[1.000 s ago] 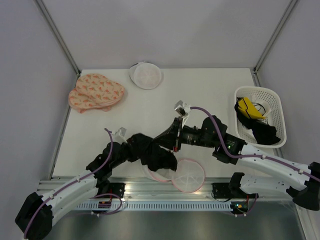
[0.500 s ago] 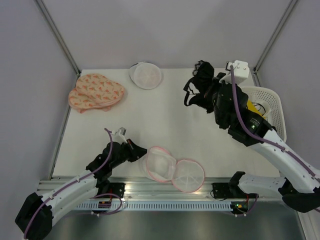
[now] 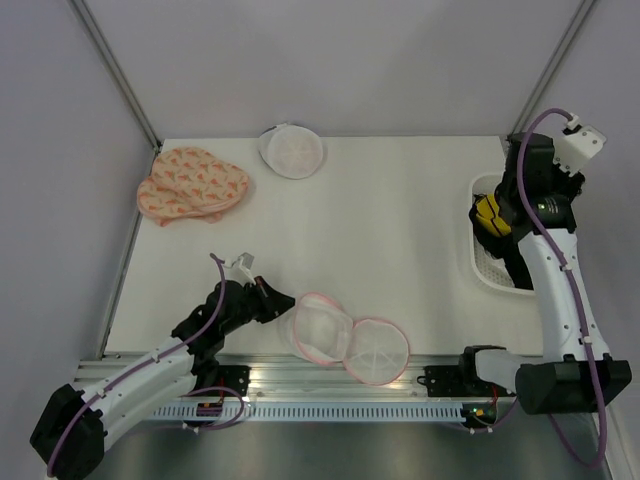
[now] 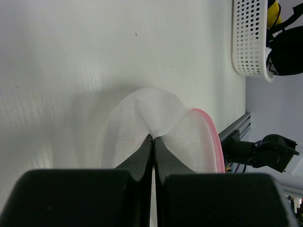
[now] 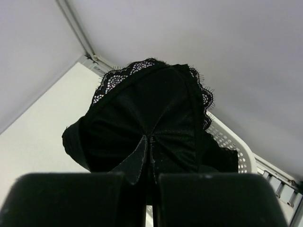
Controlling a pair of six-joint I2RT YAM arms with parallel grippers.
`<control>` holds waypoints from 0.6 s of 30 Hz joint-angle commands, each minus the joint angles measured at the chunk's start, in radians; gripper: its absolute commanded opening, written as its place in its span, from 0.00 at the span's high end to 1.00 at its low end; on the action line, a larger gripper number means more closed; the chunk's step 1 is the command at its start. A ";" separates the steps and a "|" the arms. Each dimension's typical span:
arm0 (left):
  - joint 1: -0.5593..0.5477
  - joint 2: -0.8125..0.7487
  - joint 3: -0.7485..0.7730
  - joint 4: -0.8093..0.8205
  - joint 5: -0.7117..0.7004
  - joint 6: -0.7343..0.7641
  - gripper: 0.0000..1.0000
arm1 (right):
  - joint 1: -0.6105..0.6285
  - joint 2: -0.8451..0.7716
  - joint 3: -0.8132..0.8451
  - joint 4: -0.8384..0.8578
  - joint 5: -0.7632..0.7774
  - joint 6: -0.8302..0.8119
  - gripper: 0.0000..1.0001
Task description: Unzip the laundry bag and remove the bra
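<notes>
The white mesh laundry bag [image 3: 322, 330] with a pink zipper rim [image 4: 214, 139] lies unzipped at the table's near edge, its two halves spread apart. My left gripper [image 3: 272, 300] is shut on a fold of the mesh [image 4: 152, 138] at the bag's left side. My right gripper [image 5: 148, 140] is shut on the black lace bra [image 5: 151, 106], held in the air over the white basket [image 5: 233, 142]. In the top view the right arm [image 3: 535, 178] stands over the basket [image 3: 480, 270] at the right edge, and the bra is mostly hidden by it.
A peach patterned garment [image 3: 190, 185] lies at the far left. A second round white mesh bag [image 3: 292, 150] sits at the back. The basket holds a yellow item [image 3: 492, 212] and dark clothing [image 3: 520, 262]. The basket also shows in the left wrist view [image 4: 248, 42].
My right gripper pulled the black bra out of the bag, lifted it across the table and now holds it over the basket at the right. The left gripper stayed on the bag.
</notes>
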 commanded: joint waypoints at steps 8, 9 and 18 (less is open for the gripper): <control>0.000 0.055 0.044 0.044 0.040 0.001 0.98 | -0.130 0.100 -0.180 0.002 -0.075 0.116 1.00; 0.000 0.055 0.043 0.049 0.040 -0.002 0.98 | -0.131 0.107 -0.206 -0.003 -0.062 0.122 1.00; 0.000 0.062 0.018 0.075 0.039 -0.011 0.98 | -0.129 0.211 -0.286 -0.018 -0.028 0.189 0.99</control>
